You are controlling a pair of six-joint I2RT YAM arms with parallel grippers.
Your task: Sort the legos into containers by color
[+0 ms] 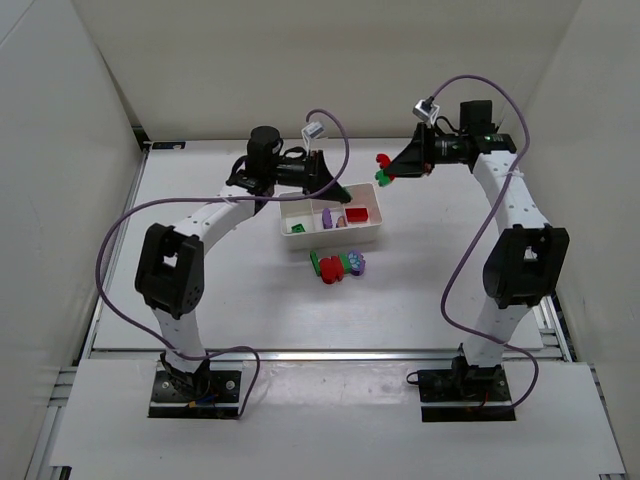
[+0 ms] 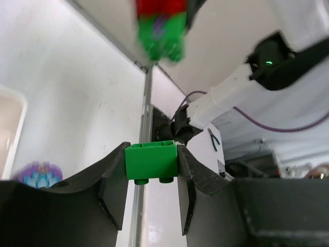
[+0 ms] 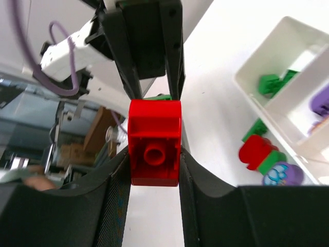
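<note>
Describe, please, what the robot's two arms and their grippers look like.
The left arm and right arm share one design: white links, bulky black joint housings, black base plates. A purple cable loops loosely along each to a small grey plug near the wrist. The left gripper and right gripper have matte black, tapering jaws.

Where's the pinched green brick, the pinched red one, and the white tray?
green brick point(image 2: 151, 160): left wrist view, middle of its side face.
red brick point(image 3: 154, 136): right wrist view, middle of its facing side.
white tray point(image 1: 340, 240): top external view, its near wall.
</note>
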